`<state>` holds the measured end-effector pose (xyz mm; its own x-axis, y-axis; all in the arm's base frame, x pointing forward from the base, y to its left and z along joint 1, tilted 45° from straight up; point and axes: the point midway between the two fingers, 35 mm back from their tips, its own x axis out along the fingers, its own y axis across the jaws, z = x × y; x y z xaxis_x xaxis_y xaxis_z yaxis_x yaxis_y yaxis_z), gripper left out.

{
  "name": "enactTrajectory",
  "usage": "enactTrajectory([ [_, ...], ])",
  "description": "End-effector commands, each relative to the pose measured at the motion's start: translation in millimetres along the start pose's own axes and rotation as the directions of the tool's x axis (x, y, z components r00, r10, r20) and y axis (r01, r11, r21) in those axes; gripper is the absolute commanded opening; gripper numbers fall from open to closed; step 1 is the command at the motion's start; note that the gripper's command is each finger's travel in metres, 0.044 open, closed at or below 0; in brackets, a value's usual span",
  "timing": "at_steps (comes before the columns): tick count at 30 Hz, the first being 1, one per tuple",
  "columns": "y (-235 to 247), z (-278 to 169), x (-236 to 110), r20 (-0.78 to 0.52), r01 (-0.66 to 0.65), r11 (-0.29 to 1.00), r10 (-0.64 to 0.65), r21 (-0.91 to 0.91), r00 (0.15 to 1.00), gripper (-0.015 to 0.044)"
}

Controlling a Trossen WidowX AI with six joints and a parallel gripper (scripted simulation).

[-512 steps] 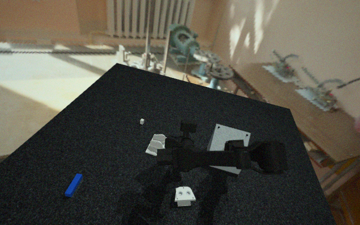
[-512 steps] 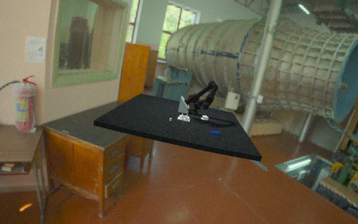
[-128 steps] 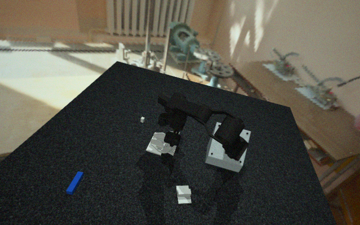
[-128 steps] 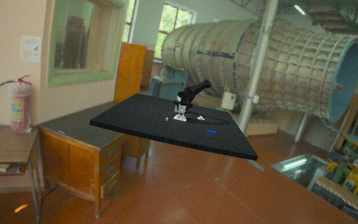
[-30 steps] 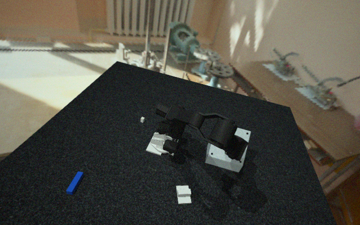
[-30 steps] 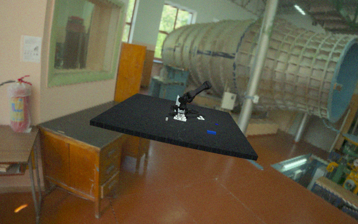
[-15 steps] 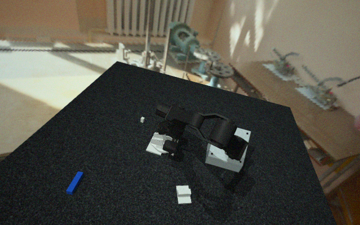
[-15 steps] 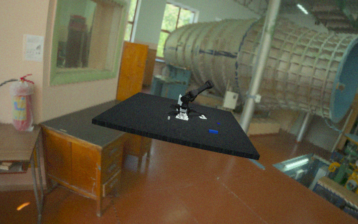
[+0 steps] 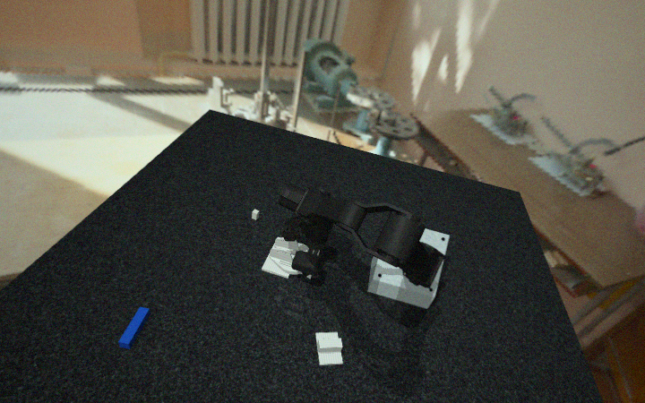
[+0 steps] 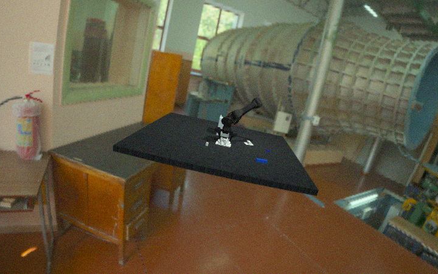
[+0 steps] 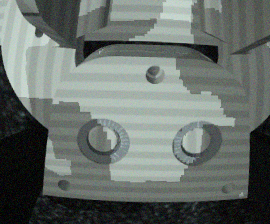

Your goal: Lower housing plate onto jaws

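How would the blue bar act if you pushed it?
The blue bar would probably slide, not roll, since its sides look flat. It probably wouldn't tip, because it lies on a long side. It looks stiff, with straight edges.
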<state>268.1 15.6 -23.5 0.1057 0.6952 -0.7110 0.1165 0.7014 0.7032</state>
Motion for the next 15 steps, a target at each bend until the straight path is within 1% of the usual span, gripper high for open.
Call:
enactTrajectory([
  [1,-0.5,0.0,0.5,0.001,0.002,1.000,-0.002,0.004,1.000,0.0351],
  [15,-0.5,0.0,0.5,0.001,0.002,1.000,-0.002,0.004,1.000,0.0351],
])
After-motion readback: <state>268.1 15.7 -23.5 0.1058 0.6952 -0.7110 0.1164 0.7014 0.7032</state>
